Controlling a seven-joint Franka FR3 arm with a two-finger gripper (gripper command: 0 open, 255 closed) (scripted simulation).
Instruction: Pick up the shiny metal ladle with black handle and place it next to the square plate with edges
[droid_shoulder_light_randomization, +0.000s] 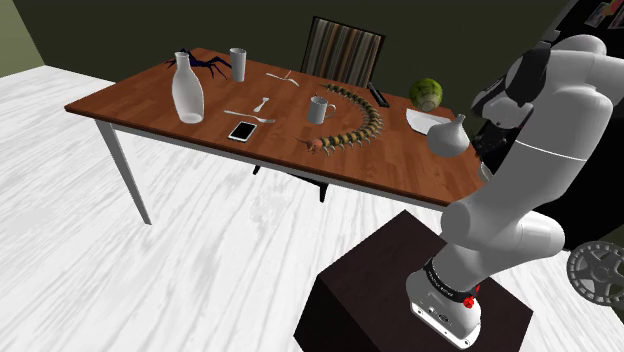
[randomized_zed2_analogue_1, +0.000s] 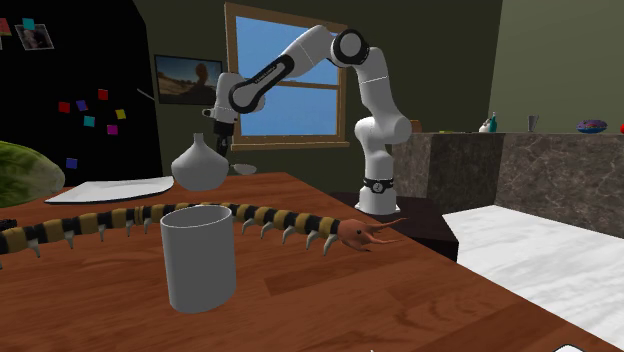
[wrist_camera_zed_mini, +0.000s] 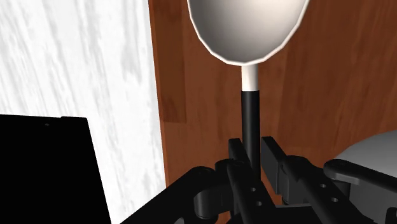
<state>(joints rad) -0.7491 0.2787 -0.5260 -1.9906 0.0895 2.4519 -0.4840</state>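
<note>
**Ladle (wrist_camera_zed_mini: 245, 28) clasped by its black handle, plate not yet reached**

My pincer (wrist_camera_zed_mini: 252, 150) is closed on the ladle. In the wrist view both black fingers (wrist_camera_zed_mini: 236, 153) press the thin dark handle from either side, and the pale bowl stands out well ahead of the fingertips. Past the bowl I see the brown surface (wrist_camera_zed_mini: 331, 95) near its edge. The white floor (wrist_camera_zed_mini: 76, 57) lies off to one side of the pincer and the dark stand (wrist_camera_zed_mini: 44, 165) is off to the same side, beyond a strip of it.

A rounded grey vase (randomized_zed2_analogue_1: 205, 165) sits just beside the pincer. The square plate (randomized_zed2_analogue_1: 110, 187) lies flat on the surface near it, seemingly on the vase's far side from the pincer.

I judge the ladle to be stiff and fairly light, with most of its weight in the bowl. The handle looks smooth and narrow, so it could turn or slip between the pads if I swing the arm fast. The bowl is too wide and rounded for this pincer, so the handle is the right place to hold. A hold nearer the white neck would cut the leverage of the bowl. I cannot tell how much handle runs behind the fingers, so I would move slowly and keep the bowl away from the vase.
</note>
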